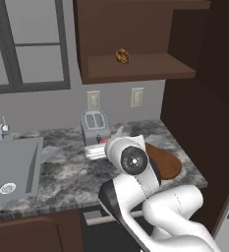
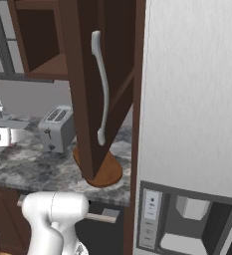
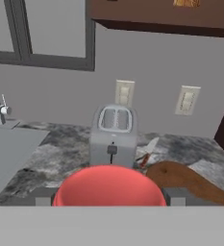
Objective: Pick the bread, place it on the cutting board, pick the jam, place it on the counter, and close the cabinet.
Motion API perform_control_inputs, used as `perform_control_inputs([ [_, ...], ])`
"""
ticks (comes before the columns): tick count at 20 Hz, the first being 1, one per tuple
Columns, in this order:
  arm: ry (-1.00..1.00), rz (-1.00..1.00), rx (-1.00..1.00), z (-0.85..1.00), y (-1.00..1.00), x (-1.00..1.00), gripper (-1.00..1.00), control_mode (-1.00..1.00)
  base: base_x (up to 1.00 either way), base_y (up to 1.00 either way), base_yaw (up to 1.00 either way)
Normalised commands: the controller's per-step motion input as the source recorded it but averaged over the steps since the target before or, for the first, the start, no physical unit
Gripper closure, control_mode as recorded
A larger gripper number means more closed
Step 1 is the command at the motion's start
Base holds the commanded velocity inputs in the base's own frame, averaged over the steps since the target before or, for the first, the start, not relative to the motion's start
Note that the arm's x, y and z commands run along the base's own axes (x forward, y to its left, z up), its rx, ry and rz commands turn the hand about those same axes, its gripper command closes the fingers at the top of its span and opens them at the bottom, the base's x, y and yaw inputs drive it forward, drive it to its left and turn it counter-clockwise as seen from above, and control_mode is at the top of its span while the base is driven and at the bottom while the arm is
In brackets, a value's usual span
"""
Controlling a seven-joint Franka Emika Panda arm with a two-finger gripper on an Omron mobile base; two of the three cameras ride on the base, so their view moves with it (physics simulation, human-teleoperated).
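The jam (image 3: 108,185) sits low in the middle of the hand view, a red rounded top with the fingers (image 3: 178,197) pressed against its left and right sides, clamped on it. It is held above the tabletop (image 3: 60,153), in front of the toaster (image 3: 113,132).

The bread (image 1: 122,55) lies alone on the lower shelf of the cabinet (image 1: 135,69), at the upper middle of the left base view, well back from the shelf's front edge and with bare shelf on both sides.

The board (image 1: 167,160) lies flat at the right of the tabletop, just right of the arm's elbow, its far end close to the tall dark unit (image 1: 204,108) that closes off that side. In the right base view the cabinet door (image 2: 87,99) stands open, swung out over the board (image 2: 107,174), its handle (image 2: 102,84) facing the camera; the door's lower corner hangs above the board.

Left of the toaster (image 1: 95,125) the marbled tabletop runs bare to the sink (image 1: 13,167) at the left edge. Behind it are a grey wall with two outlets (image 1: 93,100) and a window (image 1: 27,44) at the upper left. A pale fridge (image 2: 192,99) fills the right of the right base view.
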Motion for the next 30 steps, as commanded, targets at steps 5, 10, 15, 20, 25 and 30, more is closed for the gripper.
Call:
perform_control_inputs([
  [5,0.00,0.00,0.00,-0.33,0.24,0.23,1.00,-1.00,0.00,0.00,0.00],
  [10,0.00,0.00,0.01,-0.37,0.22,0.31,1.00,-1.00,0.00,0.00,0.00],
  [15,0.00,0.01,0.00,-0.38,0.22,0.35,1.00,-1.00,0.00,0.00,0.00],
  [20,0.00,0.01,0.00,-0.36,0.25,0.33,1.00,-1.00,0.00,0.00,0.00],
  [25,0.00,0.00,0.00,-0.36,0.28,0.36,1.00,-1.00,0.00,0.00,0.00],
  [30,0.01,0.00,0.00,-0.31,0.27,0.34,1.00,-1.00,0.00,0.00,0.00],
])
